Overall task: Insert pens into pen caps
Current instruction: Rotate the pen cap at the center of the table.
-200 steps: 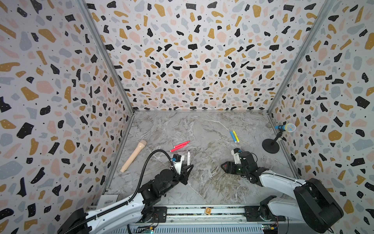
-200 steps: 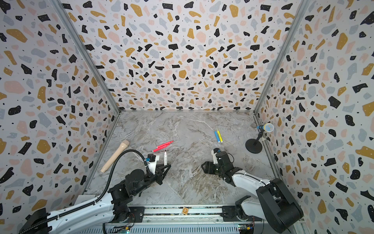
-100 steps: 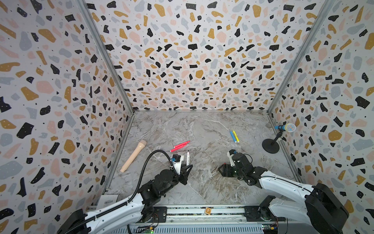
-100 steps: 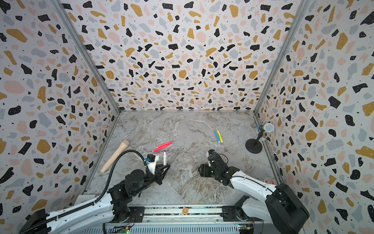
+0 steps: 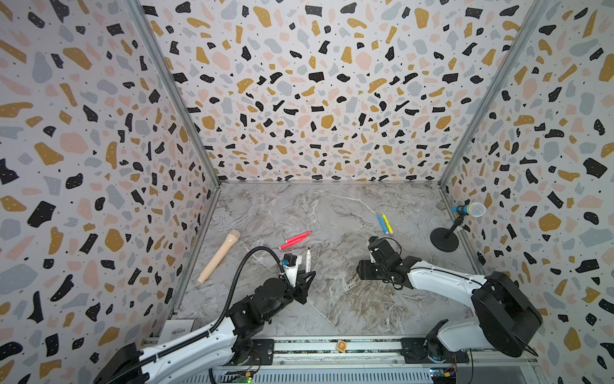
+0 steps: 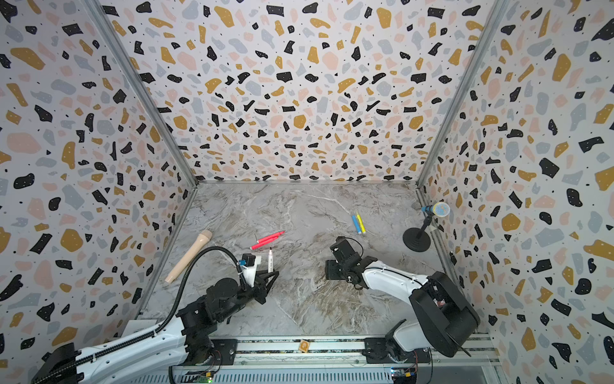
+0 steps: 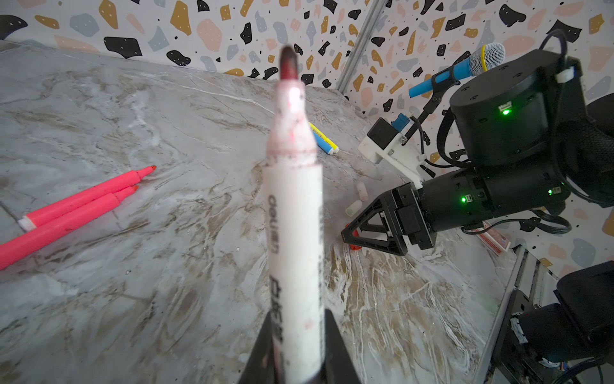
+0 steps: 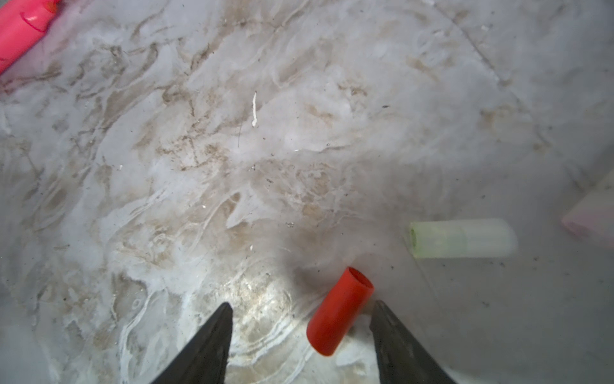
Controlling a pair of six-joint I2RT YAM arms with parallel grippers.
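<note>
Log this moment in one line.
left claw: shut on white pen | pen: uncapped | right claw: open, red cap between jaws | cap: lying on table

Five pens [image 5: 308, 260] [image 5: 299, 236] [image 5: 291, 245] [image 5: 381, 224] [image 5: 387, 222], three caps [image 8: 339, 311] [image 8: 461, 238] [image 8: 591, 212], two microphones [image 5: 219, 256] [image 5: 468, 209], one tag [image 5: 341, 346]

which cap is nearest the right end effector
The red cap, between the right end effector's open jaws; the pale green cap and pale pink cap lie farther off.
</note>
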